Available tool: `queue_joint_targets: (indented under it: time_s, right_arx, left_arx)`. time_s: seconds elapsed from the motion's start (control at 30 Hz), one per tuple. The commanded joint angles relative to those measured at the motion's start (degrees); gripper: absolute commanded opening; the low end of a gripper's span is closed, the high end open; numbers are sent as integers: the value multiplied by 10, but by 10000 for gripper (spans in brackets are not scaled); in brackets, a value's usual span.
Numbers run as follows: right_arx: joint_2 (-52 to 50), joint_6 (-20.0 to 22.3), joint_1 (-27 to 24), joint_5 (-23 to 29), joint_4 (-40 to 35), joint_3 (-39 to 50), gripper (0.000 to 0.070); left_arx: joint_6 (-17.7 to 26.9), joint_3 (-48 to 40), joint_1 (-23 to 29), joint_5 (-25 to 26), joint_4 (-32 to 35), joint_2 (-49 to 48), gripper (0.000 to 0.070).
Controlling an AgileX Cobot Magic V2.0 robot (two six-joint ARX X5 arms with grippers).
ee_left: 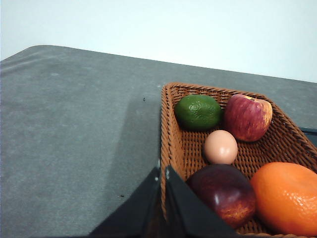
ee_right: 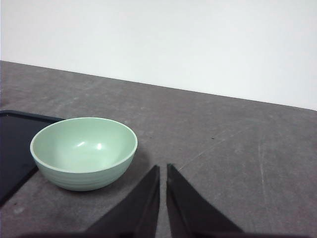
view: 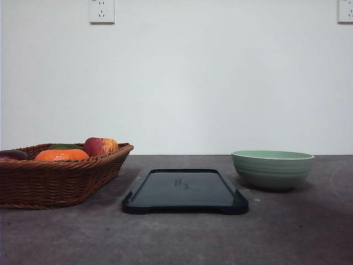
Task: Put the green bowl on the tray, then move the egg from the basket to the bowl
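The pale green bowl [view: 272, 169] [ee_right: 83, 151] stands empty on the grey table, right of the black tray [view: 185, 190] [ee_right: 12, 146] and not on it. At the left sits the wicker basket [view: 55, 179] [ee_left: 176, 144]. In the left wrist view the tan egg [ee_left: 221, 147] lies in the basket among the fruit. My left gripper [ee_left: 162, 173] is shut, its tips over the basket's near rim. My right gripper [ee_right: 163, 171] is shut with nothing in it, over bare table just beside the bowl.
The basket also holds a red-yellow apple [ee_left: 247, 117], a green lime [ee_left: 198, 112], a dark red fruit [ee_left: 223, 192] and an orange [ee_left: 287, 197]. A white wall with two sockets [view: 101, 10] rises right behind the table.
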State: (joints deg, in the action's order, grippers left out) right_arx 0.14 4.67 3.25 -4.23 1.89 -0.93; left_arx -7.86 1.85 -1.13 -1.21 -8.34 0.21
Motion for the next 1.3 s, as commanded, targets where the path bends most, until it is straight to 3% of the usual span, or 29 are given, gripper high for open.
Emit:
queue_joint_targets:
  time_s: [0.0, 0.1, 0.2, 0.27, 0.37, 0.43, 0.5, 0.53, 0.63, 0.87, 1.03, 1.27]
  right_arx:
    - [1, -1, -1, 2, -10, 2, 16]
    - [1, -2, -1, 2, -28, 2, 16]
    - [1, -25, 0, 0, -36, 2, 15]
    - [1, -84, 0, 2, -36, 2, 7]
    - [1, -220, 0, 2, -36, 2, 7]
    - [1, -303, -1, 2, -42, 2, 7]
    - [1, -350, 0, 2, -52, 2, 7]
    - [1, -362, -1, 2, -60, 2, 7]
    - [1, -373, 0, -1, -91, 1, 6]
    - [1, -344, 0, -2, -109, -23, 6]
    - [12, -292, 0, -2, -104, -59, 6]
    - [98, -242, 0, -5, -43, -135, 6]
  left_arx:
    - [6, -10, 1, 2, 7, 0, 1]
    - [-21, -10, 1, 2, 7, 0, 1]
    - [-90, -10, 1, 2, 9, 0, 1]
    - [-149, -10, 1, 2, 6, 0, 1]
    - [-250, -10, 1, 2, 7, 0, 1]
    - [-341, -6, 1, 4, 7, 0, 1]
    - [-403, -2, 1, 6, 8, 0, 1]
    - [-411, 0, 1, 6, 10, 0, 1]
    - [-380, 3, 1, 6, 42, 0, 1]
    - [-219, 10, 1, 5, 169, 1, 2]
    - [-149, 50, 1, 5, 158, 14, 2]
    - [-125, 156, 1, 7, 74, 107, 2]
